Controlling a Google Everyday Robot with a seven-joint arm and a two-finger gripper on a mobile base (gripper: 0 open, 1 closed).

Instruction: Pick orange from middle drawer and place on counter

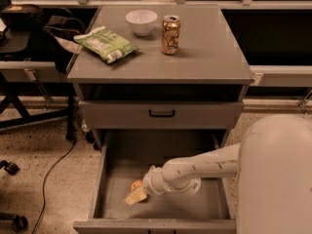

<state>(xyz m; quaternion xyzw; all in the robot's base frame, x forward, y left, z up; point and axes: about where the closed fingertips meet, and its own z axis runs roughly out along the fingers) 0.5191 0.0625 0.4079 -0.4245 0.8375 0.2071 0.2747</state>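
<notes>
The orange [135,185] lies on the grey floor of the open middle drawer [217,209], left of centre. My gripper [136,194] reaches into the drawer from the right, low over the floor, with a pale fingertip [135,197] right against the orange's near side. The white arm [200,168] covers the gripper's wrist and part of the drawer floor. The counter [209,52] is the flat grey top of the cabinet, above the drawer.
On the counter stand a white bowl [141,22], a gold can [170,34] and a green snack bag [107,43]. A shut drawer front with a black handle [162,113] sits above the open drawer. Chair wheels [10,168] and a cable [53,169] are on the floor at left.
</notes>
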